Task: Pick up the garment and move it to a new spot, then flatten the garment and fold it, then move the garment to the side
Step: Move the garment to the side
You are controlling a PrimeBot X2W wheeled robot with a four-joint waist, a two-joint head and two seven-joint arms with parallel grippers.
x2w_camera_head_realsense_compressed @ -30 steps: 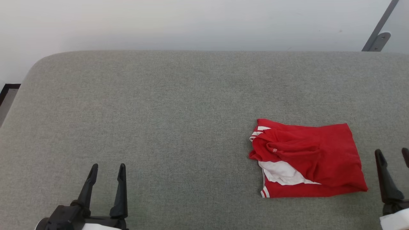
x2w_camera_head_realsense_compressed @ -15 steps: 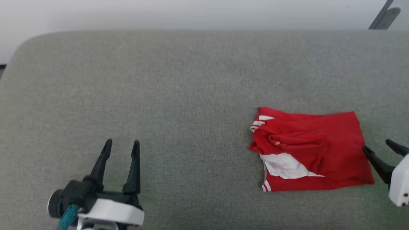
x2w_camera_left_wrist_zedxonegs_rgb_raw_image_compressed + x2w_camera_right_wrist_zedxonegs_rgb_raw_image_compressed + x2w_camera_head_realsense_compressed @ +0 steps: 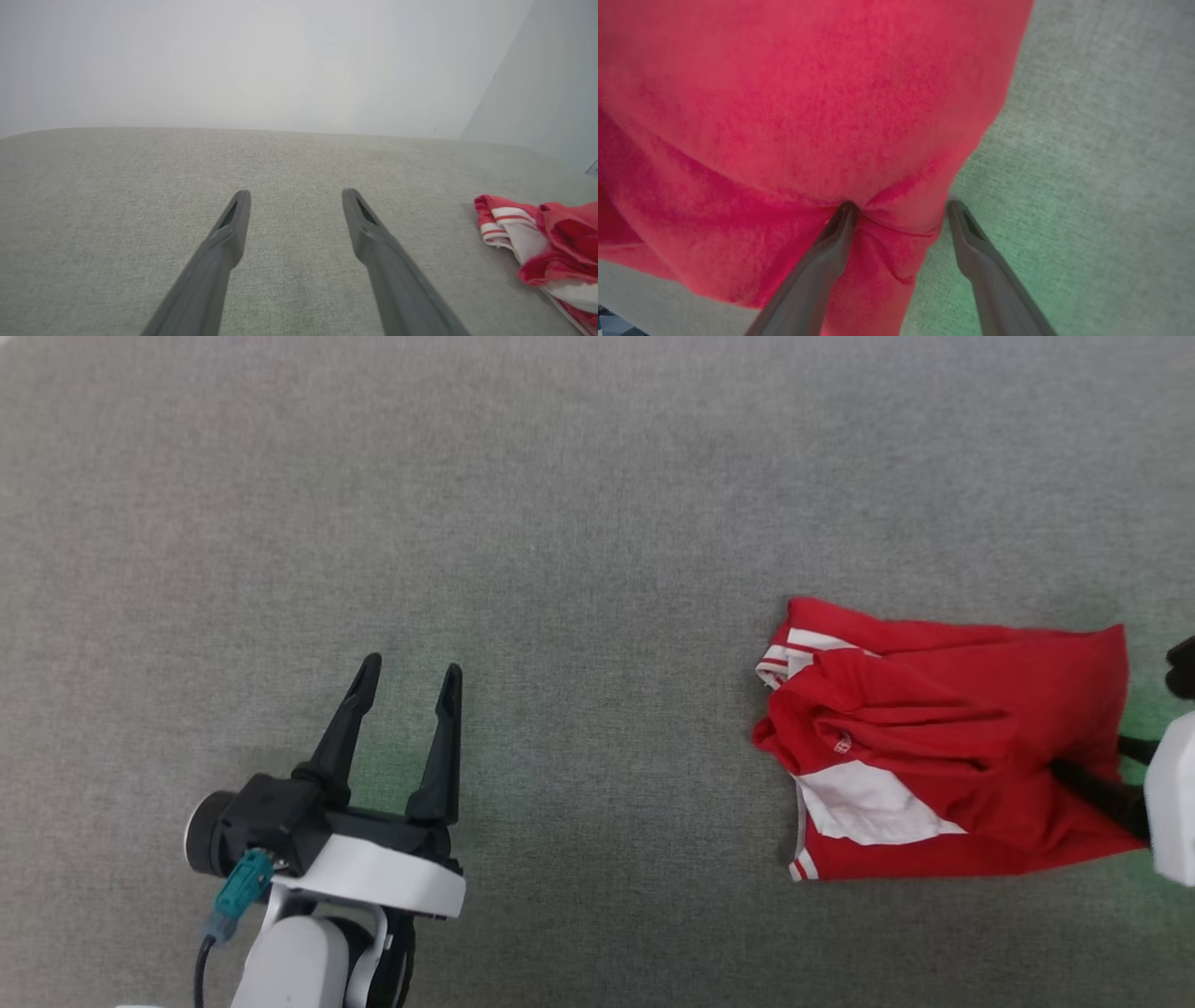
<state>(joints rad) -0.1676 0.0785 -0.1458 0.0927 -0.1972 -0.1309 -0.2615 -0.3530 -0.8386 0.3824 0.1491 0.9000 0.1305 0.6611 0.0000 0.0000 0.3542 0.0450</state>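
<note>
Grey woven fabric covers the tabletop (image 3: pixel 560 523), which fills the head view from edge to edge. The left wrist view adds what that view lacks: the tabletop's (image 3: pixel 140 163) far edge and a plain pale wall (image 3: pixel 233 60) rising behind it, with a second, greyer wall plane at the right.

From the head, the garment (image 3: pixel 943 747) lies bunched on the right part of the tabletop. It is red, with a white panel near its lower left and white bands with thin red stripes at its left corners. The left end effector (image 3: pixel 412 663) stands well apart from it at the lower left, fingers spread and released, with nothing between them. The left wrist view confirms this, showing the left end effector (image 3: pixel 295 196) over bare fabric and the garment's (image 3: pixel 551 242) striped corner off to the right.

The right end effector (image 3: pixel 1088 754) reaches in from the right edge of the head view, one dark finger lying over the garment's right side. The right wrist view gives the detail. The right end effector (image 3: pixel 900 204) is spread wide and not clenched. One fingertip presses into the garment (image 3: pixel 808 116) and puckers it. The other rests just off the hem on the tabletop (image 3: pixel 1087 140), so a strip of red cloth sits between the two.
</note>
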